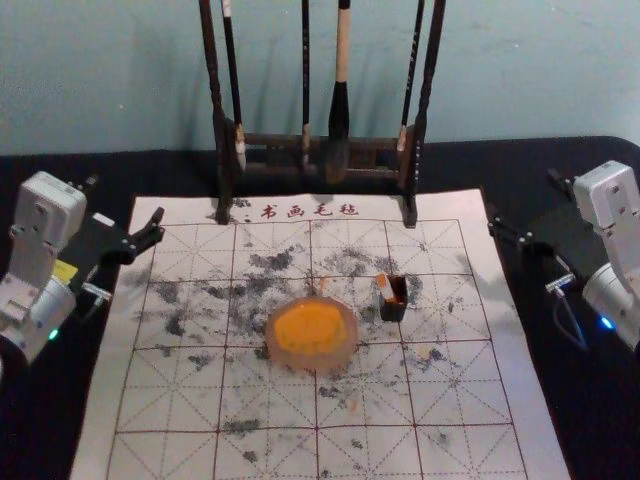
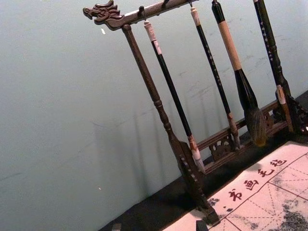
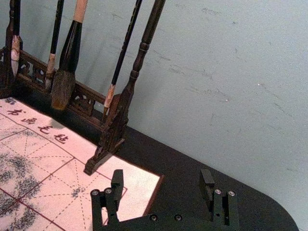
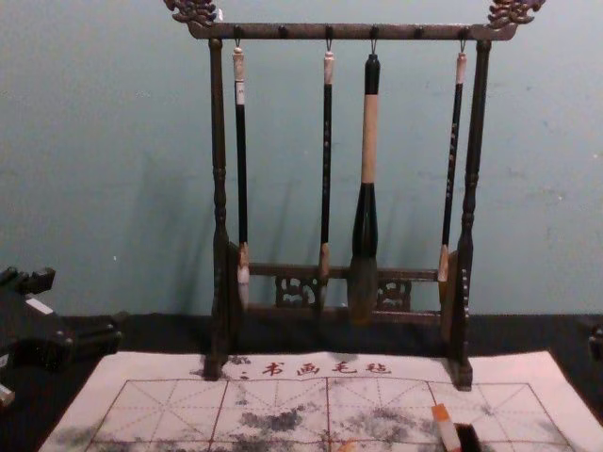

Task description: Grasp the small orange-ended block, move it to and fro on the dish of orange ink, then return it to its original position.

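Note:
The small block (image 1: 386, 290), white with an orange end, leans in a small black holder (image 1: 394, 312) right of the dish. In the chest view, the block (image 4: 445, 428) tilts beside the dark holder (image 4: 467, 439). A round pale dish (image 1: 312, 362) holds orange ink near the mat's middle. My left gripper (image 1: 125, 200) is open over the mat's left edge, away from the block and dish; its tips show low in the left wrist view, left gripper (image 2: 159, 226). My right gripper (image 1: 523, 197) stands open and empty off the mat's right edge; right gripper (image 3: 161, 177).
A dark wooden rack (image 4: 349, 31) with several hanging brushes stands at the mat's back edge, before the wall. The gridded calligraphy mat (image 1: 170, 400) has black ink smudges and lies on a black tabletop (image 1: 560, 400).

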`<state>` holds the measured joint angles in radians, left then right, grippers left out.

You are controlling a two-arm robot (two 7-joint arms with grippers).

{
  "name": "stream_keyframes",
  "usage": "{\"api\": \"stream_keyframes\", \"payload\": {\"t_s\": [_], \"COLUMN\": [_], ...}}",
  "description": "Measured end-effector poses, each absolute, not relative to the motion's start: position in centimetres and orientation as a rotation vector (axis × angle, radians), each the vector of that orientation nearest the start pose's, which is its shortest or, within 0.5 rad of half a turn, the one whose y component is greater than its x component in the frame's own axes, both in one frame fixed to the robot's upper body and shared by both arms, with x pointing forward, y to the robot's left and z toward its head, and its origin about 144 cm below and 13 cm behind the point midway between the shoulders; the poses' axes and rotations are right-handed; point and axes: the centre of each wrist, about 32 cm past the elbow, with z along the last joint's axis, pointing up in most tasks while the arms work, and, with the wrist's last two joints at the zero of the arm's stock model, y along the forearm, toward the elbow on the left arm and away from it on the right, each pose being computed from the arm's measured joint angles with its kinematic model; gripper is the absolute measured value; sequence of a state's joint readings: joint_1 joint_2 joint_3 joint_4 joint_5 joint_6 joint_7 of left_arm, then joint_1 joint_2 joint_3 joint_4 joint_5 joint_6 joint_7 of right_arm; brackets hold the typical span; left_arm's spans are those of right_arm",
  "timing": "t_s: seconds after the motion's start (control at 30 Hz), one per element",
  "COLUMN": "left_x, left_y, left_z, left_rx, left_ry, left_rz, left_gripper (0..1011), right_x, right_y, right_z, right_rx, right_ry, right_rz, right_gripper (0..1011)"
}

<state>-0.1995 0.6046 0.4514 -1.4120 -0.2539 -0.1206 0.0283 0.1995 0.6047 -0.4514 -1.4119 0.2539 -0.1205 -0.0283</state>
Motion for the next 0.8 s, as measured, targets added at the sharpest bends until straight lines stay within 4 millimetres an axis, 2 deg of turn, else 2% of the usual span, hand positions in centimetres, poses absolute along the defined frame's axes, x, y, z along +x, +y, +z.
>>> {"api": "stream_keyframes", "payload": {"t_s": [0.8], "left_x": [48.86], "left_y": [30.97], "left_z": [113.98], "left_rx": [0.304], "left_ry": [-0.285], "left_rz": [1.248], "left_gripper": [1001], "right_x": [48.86], "right_y": [-30.97], "right_z": [113.98], "right_rx": [-0.305], "right_ry": [-0.285], "right_rz": [-1.248], "right_gripper": [1000]}}
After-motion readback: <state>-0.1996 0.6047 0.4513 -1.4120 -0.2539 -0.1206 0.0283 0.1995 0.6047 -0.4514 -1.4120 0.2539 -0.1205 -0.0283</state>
